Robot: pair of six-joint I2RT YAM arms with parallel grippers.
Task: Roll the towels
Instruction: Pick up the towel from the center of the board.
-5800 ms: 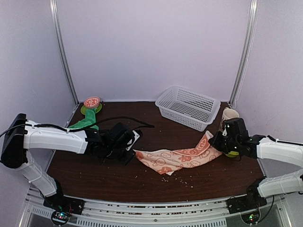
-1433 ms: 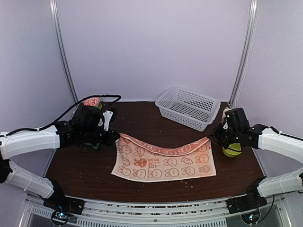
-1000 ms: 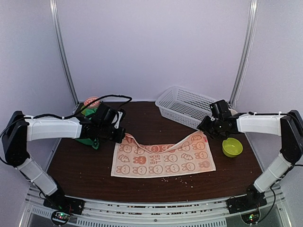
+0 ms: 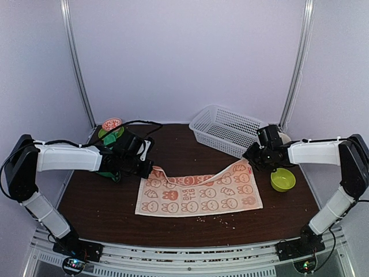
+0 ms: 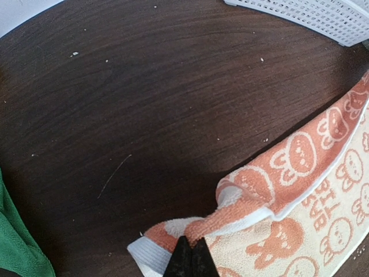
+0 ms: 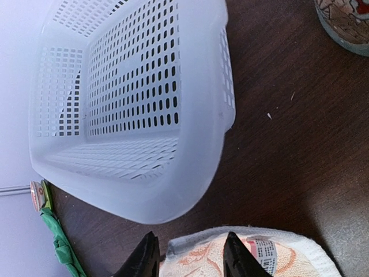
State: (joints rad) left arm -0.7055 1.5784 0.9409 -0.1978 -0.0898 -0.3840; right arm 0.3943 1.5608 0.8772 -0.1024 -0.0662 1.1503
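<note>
The peach bunny towel (image 4: 199,196) has its far left corner clamped between the closed tips of the left gripper (image 5: 192,257), the terry bunched into a small fold just above the pinch. The right gripper (image 6: 190,254) stands with its jaws apart, straddling the far right corner where the sewn label shows; whether the tips bear on the cloth I cannot tell. Between the two corners the far hem sags in a shallow curve and folds over a little, while the near part of the towel lies spread on the dark table (image 4: 173,144), print side up. The step in hand looks like flattening, with the rolling not yet begun. To do it well, the left corner should be drawn outward and away until the hem runs straight, then set down low before the jaws part, so the folded lip does not spring back. A roll will need a square, smooth starting edge and both arms advancing evenly. The white basket (image 6: 132,115) sits just beyond the right corner, a lime bowl (image 4: 282,179) beside it, and the green towel (image 5: 14,242) lies heaped under the left arm, waiting.
</note>
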